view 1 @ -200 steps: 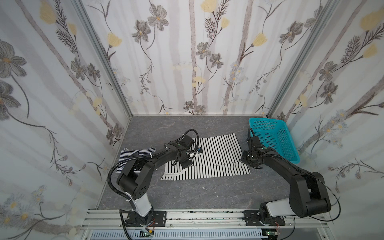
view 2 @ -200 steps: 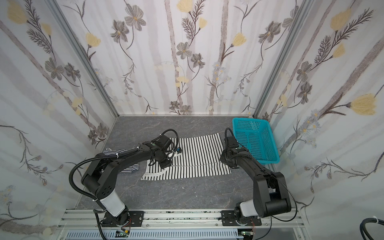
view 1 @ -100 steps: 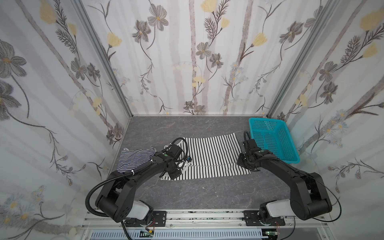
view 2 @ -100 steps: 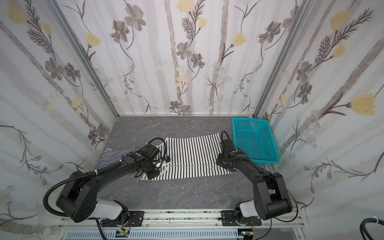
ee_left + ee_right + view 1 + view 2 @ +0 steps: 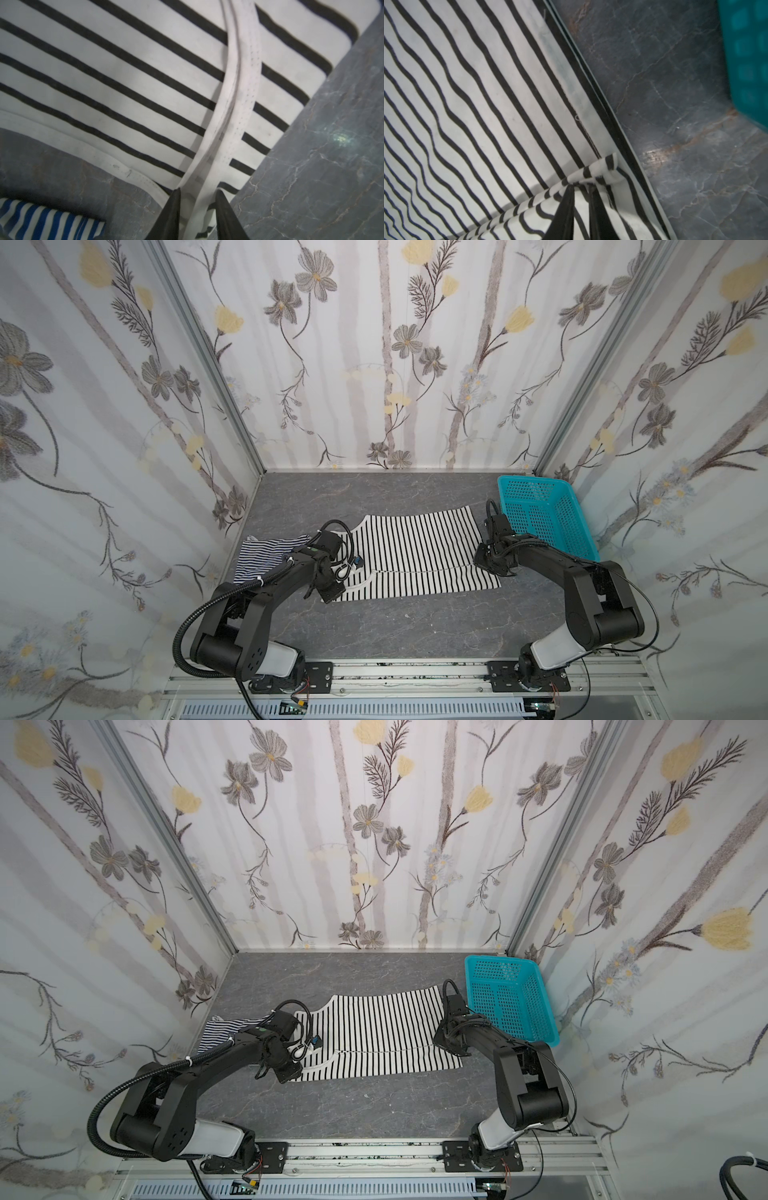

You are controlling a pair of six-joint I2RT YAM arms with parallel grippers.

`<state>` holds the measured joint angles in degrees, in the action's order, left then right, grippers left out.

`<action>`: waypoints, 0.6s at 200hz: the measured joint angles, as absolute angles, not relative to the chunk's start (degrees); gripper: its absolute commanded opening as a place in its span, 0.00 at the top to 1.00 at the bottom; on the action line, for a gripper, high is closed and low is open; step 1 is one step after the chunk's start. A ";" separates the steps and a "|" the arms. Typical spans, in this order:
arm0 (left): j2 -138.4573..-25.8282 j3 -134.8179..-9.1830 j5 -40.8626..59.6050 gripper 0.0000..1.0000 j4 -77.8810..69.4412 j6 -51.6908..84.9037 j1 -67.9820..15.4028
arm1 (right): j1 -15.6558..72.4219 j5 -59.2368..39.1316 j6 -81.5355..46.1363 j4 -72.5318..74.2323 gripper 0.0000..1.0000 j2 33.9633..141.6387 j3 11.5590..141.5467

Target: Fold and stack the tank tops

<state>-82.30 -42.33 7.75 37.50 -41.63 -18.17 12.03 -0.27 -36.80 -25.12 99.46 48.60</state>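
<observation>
Grey stone-look table [image 5: 395, 626] fills the floor of this little booth, and a metal rail [image 5: 415, 672] at the near edge holds two black arms.

Just past the bare front part lies the wide-striped tank top [image 5: 415, 547], white with black stripes. It is spread flat in the middle of the table, and both top views show it. The left gripper [image 5: 197, 192] is down at its near left corner. Its two black fingers are open around the white trim band of that top. The right gripper [image 5: 581, 187] is at the top's right edge. It is squeezed tight on a bunched-up bit of the striped cloth, which is lifted a little off the layer below.

The thin-striped tank top [image 5: 266, 556] lies folded in a small flat patch by the left wall, just beside the big one. No gripper touches it.

Farther back on the right stands a turquoise basket [image 5: 544, 518] full of little holes, near the right arm.

Behind it all rise flowered walls [image 5: 374, 344].
</observation>
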 measured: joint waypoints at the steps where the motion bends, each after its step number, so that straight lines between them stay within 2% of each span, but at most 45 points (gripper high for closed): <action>1: -82.37 -42.33 7.75 0.69 37.50 -41.67 -18.04 | 11.99 -0.27 -36.80 -25.12 0.83 99.55 48.62; 84: -85.67 -43.09 8.95 0.67 37.69 -43.77 -14.87 | 11.14 -0.73 -36.56 -22.72 0.80 102.19 49.17; 120: -87.77 -44.64 9.04 0.65 36.86 -45.04 -12.49 | 12.05 -1.17 -36.60 -24.29 0.71 97.19 48.16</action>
